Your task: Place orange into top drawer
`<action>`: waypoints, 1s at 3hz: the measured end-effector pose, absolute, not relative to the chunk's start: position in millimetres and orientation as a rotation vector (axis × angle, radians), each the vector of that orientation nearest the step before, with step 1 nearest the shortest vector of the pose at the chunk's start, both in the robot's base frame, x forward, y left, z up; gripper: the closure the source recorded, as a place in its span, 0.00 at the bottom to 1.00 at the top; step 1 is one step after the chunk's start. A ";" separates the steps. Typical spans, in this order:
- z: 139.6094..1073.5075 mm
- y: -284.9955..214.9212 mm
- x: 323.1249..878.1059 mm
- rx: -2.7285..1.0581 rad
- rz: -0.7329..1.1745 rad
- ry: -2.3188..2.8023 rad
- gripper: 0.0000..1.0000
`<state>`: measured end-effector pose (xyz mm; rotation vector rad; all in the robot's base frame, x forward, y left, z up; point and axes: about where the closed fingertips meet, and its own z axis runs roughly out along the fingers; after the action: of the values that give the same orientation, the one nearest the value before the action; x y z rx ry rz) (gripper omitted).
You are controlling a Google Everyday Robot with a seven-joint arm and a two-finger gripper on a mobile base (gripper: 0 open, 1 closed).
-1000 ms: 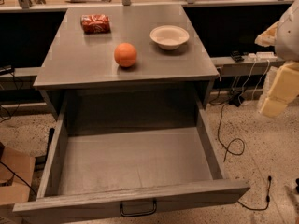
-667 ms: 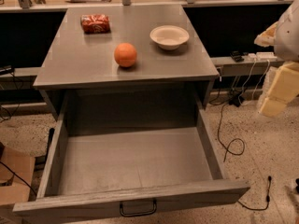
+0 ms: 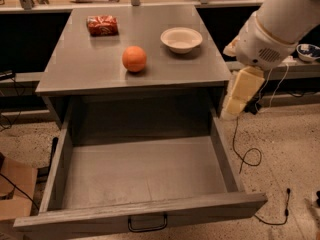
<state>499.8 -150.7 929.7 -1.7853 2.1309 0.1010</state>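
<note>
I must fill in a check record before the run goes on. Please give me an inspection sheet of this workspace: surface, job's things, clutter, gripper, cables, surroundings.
Surface: flat grey tabletop, carrying three things.
Job's things: small round orange sitting on the tabletop, towards its front; wide grey wood-grain top drawer pulled open, nothing inside.
Clutter: red crinkly snack packet at the back left; white bowl to the right of the orange, apart from it.
Gripper: cream gripper hangs beside the cabinet's right edge, off the tabletop and away from the orange.
Cables: black cable looped on the floor, right of the drawer.
Surroundings: speckled floor; brown cardboard box at the left.
</note>
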 end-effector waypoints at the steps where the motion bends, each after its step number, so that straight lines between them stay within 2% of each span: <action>1: 924.0 -81.9 551.7 -1.868 0.217 1.934 0.00; 2: 928.6 -43.3 589.3 -1.876 0.301 1.809 0.00; 3: 928.5 -43.2 589.4 -1.876 0.301 1.809 0.00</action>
<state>589.4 -43.2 928.5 -1.8762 1.8088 0.3012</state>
